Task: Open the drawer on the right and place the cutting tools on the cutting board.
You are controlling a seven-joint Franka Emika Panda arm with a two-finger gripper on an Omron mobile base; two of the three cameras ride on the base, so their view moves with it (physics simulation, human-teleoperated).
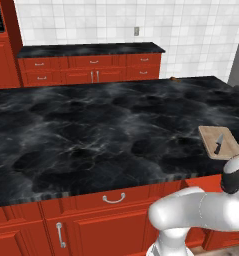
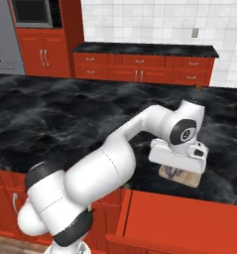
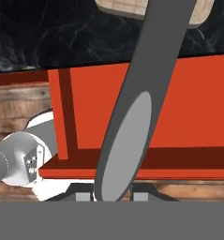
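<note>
Gripper [image 3: 114, 197] is clamped on a long grey tool [image 3: 132, 122] over the open drawer [image 3: 146, 117]. Knife [image 1: 219, 143] sits on the board [image 1: 211, 137], right counter edge, from what I see.

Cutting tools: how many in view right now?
2. One knife lies on the cutting board. A second dark tool is clamped in the gripper, above the open drawer. More may be hidden inside the drawer.
</note>
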